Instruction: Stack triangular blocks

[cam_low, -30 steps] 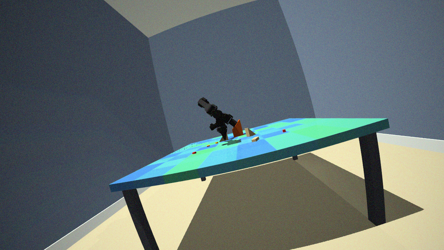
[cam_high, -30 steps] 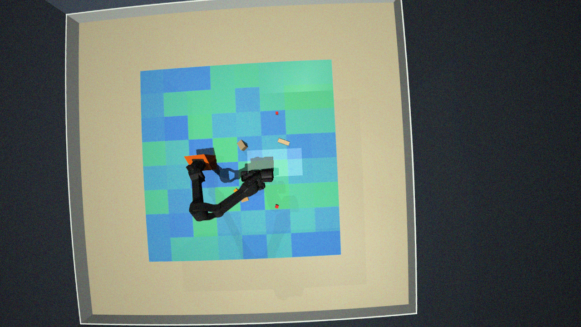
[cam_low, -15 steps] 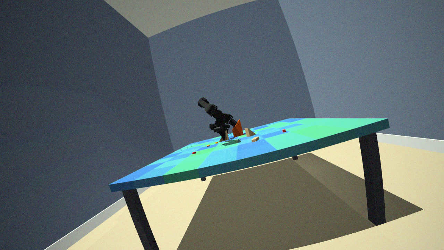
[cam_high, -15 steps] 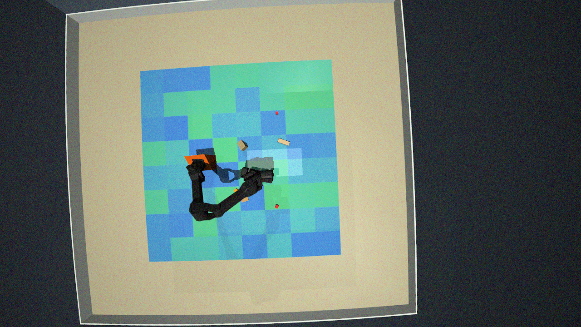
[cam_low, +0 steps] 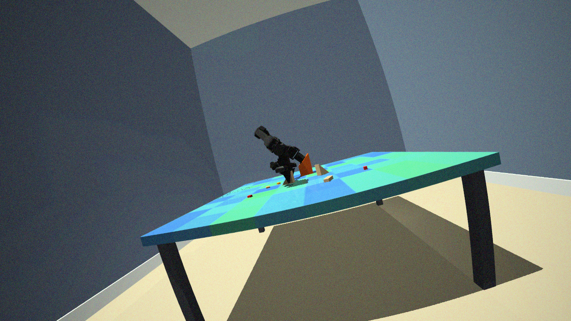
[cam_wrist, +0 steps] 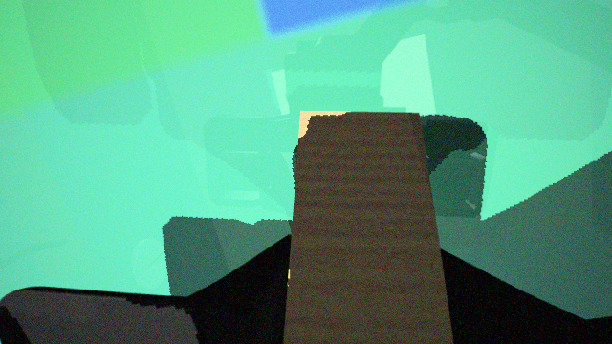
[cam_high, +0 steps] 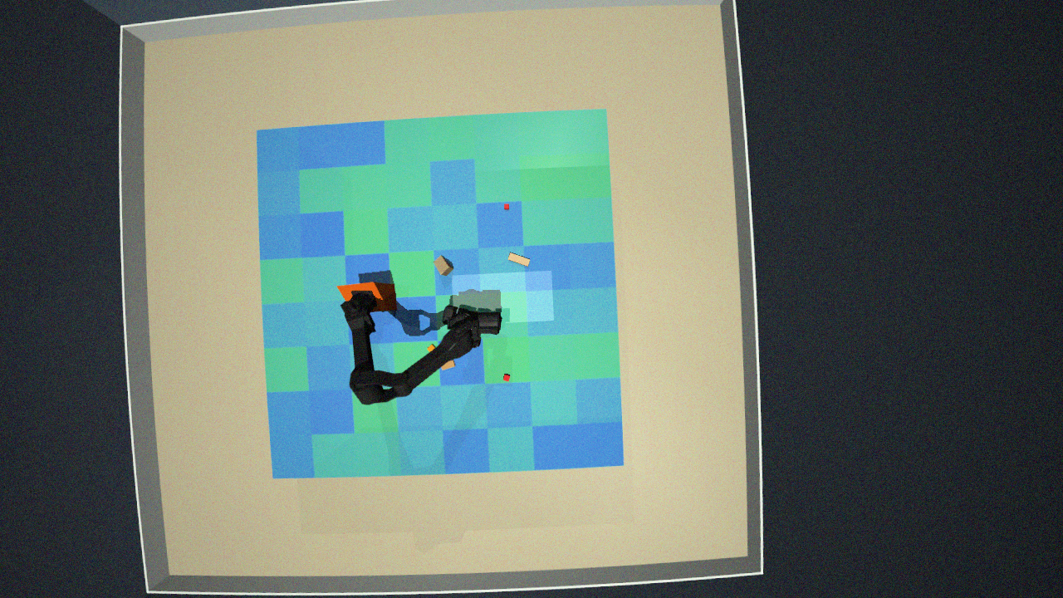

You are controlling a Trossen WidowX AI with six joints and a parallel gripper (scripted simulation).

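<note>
My gripper (cam_low: 289,180) (cam_wrist: 354,249) is shut on a triangular wooden block (cam_wrist: 363,210) (cam_low: 292,175). In the wrist view, its brown, mostly shaded face fills the space between the black fingers. The block is low over the table; whether it touches the table I cannot tell. In the top view, the hand hides it. The other triangular block (cam_high: 443,265) (cam_low: 320,169) stands on the table, apart from my gripper, with its slope falling to the right in the exterior view.
A pale flat block (cam_high: 518,258) (cam_low: 328,179) lies beyond the standing triangular block. One red cube (cam_high: 507,206) (cam_low: 365,168) lies farther off, another red cube (cam_high: 507,377) (cam_low: 250,195) on the opposite side. Two small orange pieces lie near the forearm. An orange panel (cam_low: 306,166) stands by the arm's base.
</note>
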